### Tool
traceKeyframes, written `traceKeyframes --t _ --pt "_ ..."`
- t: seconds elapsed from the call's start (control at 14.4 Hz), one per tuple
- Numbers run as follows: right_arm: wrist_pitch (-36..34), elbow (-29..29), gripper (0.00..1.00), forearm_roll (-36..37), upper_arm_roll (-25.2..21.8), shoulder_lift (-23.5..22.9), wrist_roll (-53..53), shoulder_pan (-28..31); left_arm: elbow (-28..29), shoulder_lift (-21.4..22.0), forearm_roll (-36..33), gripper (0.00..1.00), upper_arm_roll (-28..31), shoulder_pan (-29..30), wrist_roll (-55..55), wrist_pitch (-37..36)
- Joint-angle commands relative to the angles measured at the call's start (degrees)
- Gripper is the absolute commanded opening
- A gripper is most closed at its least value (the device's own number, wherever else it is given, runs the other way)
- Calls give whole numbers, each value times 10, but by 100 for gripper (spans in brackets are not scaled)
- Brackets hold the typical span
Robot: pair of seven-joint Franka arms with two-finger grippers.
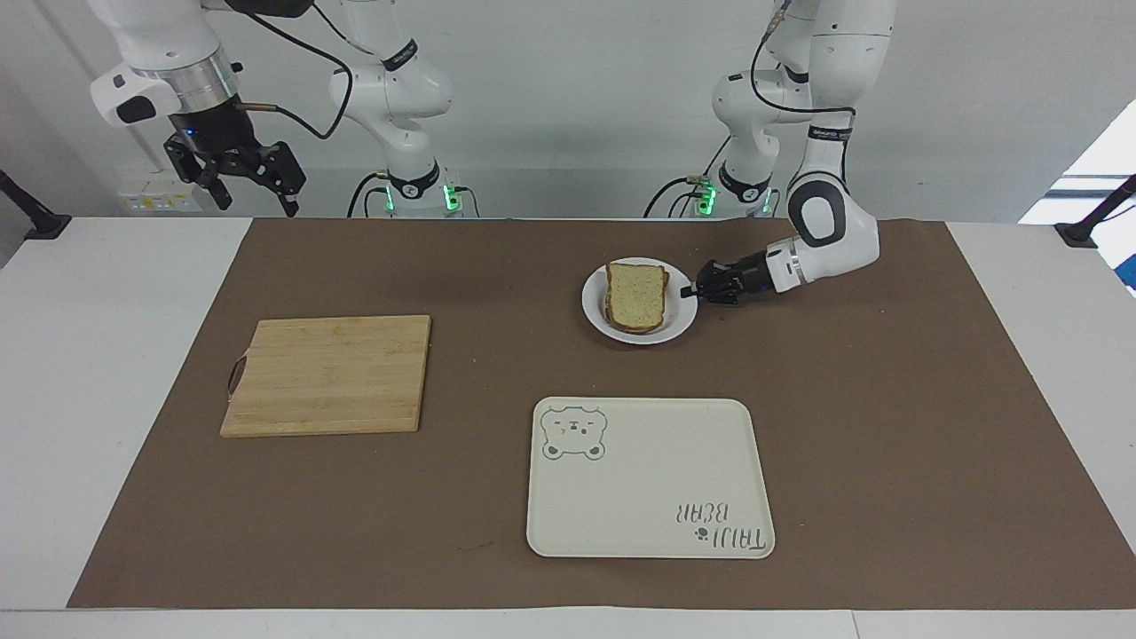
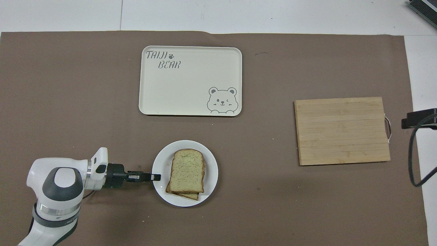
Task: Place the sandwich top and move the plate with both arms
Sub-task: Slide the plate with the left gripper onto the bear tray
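The sandwich top (image 1: 637, 288) (image 2: 187, 169), a pale speckled slice with a brown crust, lies on a lower slice on the small white plate (image 1: 641, 336) (image 2: 212, 171). The plate sits on the mat, nearer to the robots than the tray. My left gripper (image 1: 688, 291) (image 2: 157, 177) reaches in low and level from the left arm's end, shut on the plate's rim. My right gripper (image 1: 257, 202) hangs open and empty, high by the mat's side edge, near the cutting board's handle. Only a black piece of the right arm (image 2: 418, 118) shows at the overhead view's edge.
A wooden cutting board (image 1: 327, 374) (image 2: 342, 131) lies toward the right arm's end. The cream bear tray (image 1: 648, 479) (image 2: 189, 81) lies farther from the robots than the plate. A brown mat (image 1: 887, 426) covers the table's middle.
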State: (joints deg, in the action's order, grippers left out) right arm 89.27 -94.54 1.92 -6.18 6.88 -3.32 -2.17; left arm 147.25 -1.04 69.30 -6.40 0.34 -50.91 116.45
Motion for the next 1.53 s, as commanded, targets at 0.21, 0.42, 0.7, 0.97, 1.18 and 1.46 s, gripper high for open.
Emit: traceKeyframes --t 0.21,0.42,0.7,0.97,1.18,1.46 --pt "22 -36 100 -1 9 17 -30 1 -28 6 3 0 6 9 30 -46" --pt "20 -44 100 -3 20 23 -37 -3 -70 0 -5 0 7 30 43 -89" --pt "22 -56 100 -2 34 32 -101 -28 -187 -67 -35 0 8 42 86 -122" --pt "17 -32 100 2 27 16 -68 -19 -288 -119 -60 0 6 37 157 -126" --pt "-15 17 100 -3 23 -16 -66 -10 -354 -156 -71 0 6 36 202 -122" --pt "-16 11 100 -3 26 -12 -63 -13 -459 -234 -90 0 1 35 229 -126"
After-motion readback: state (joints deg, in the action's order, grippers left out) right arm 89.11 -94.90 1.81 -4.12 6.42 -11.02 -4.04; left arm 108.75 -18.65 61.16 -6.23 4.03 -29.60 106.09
